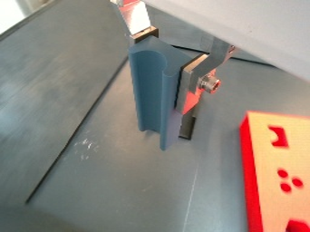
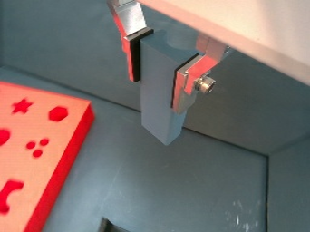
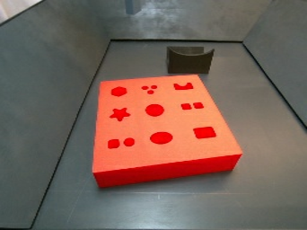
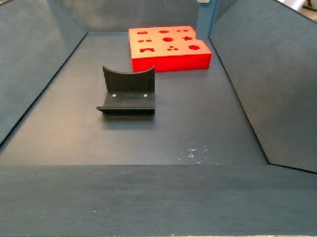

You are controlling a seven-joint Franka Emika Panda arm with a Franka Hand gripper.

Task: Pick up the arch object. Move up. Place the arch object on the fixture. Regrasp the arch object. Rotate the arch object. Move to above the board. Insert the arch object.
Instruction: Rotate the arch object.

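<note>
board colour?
Bright red; the board shows best in a side view. The gripper, in both wrist views, holds the arch object.

no readable text, labels, numbers or signs anywhere

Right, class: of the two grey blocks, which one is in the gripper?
The slate-blue arch object, clamped in the gripper near the board in both wrist views; the darker fixture with the curved dip stands alone on the floor.
</note>
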